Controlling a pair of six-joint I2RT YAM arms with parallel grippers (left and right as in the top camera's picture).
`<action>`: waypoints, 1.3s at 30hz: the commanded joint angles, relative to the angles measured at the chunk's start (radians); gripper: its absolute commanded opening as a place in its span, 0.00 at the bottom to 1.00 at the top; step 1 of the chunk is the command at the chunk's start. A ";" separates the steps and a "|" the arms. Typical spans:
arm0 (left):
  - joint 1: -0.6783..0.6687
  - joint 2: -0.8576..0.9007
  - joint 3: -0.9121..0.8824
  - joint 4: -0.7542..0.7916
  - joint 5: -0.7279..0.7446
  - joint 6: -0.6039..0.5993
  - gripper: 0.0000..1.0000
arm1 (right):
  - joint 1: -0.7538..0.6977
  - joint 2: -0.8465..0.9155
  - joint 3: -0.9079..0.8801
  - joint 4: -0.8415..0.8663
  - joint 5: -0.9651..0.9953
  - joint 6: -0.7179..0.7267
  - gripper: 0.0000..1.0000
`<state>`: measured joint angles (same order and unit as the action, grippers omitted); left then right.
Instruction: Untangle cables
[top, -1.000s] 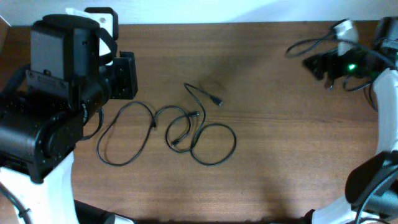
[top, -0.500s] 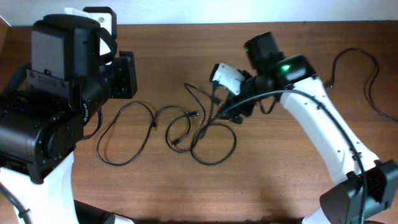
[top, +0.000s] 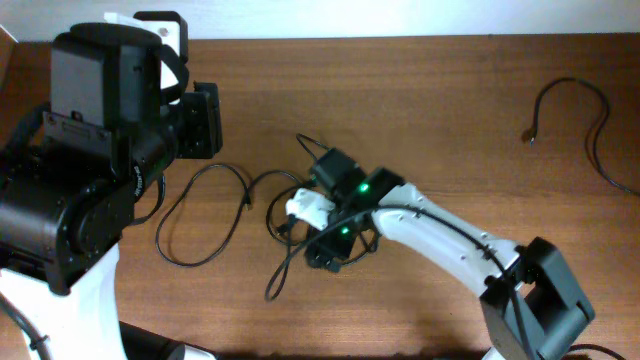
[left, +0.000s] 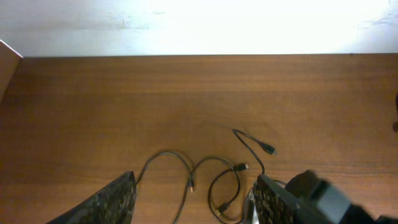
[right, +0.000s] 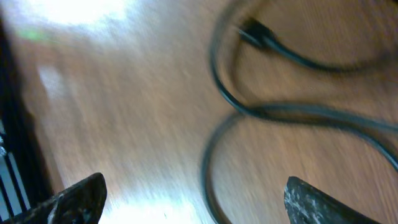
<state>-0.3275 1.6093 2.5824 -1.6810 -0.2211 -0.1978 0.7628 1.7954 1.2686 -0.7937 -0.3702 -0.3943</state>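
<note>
Two thin black cables lie tangled at the table's middle. One cable (top: 243, 180) makes a big loop to the left. The other cable (top: 305, 143) runs from a far end under my right arm. In the left wrist view the cables (left: 186, 167) show with plugs (left: 270, 149) on the wood. My right gripper (top: 330, 250) is low over the tangle, open, with a blurred cable loop (right: 211, 168) between its fingers (right: 202, 199) and a plug (right: 255, 31) beyond. My left gripper (left: 196, 205) is open and empty, held high at the left (top: 205, 120).
A separate black cord (top: 570, 95) lies at the far right of the table. The left arm's bulky body (top: 90, 170) covers the left side. The right arm (top: 450, 235) stretches from the front right to the middle.
My right arm has swung from the far right corner to the table's middle and has come down over the tangle. The left arm has not moved.
</note>
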 joint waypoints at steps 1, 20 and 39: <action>0.003 -0.005 0.000 -0.007 -0.011 0.013 0.62 | 0.076 -0.003 -0.009 0.035 0.001 0.021 0.93; 0.003 -0.005 0.000 -0.007 -0.011 0.014 0.62 | 0.008 0.188 -0.019 0.230 0.120 -0.124 0.99; 0.003 -0.005 0.000 -0.007 -0.003 0.013 0.62 | 0.010 0.190 -0.022 0.231 0.033 -0.124 0.99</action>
<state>-0.3275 1.6093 2.5824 -1.6871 -0.2207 -0.1978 0.7712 1.9686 1.2530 -0.5632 -0.3050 -0.5209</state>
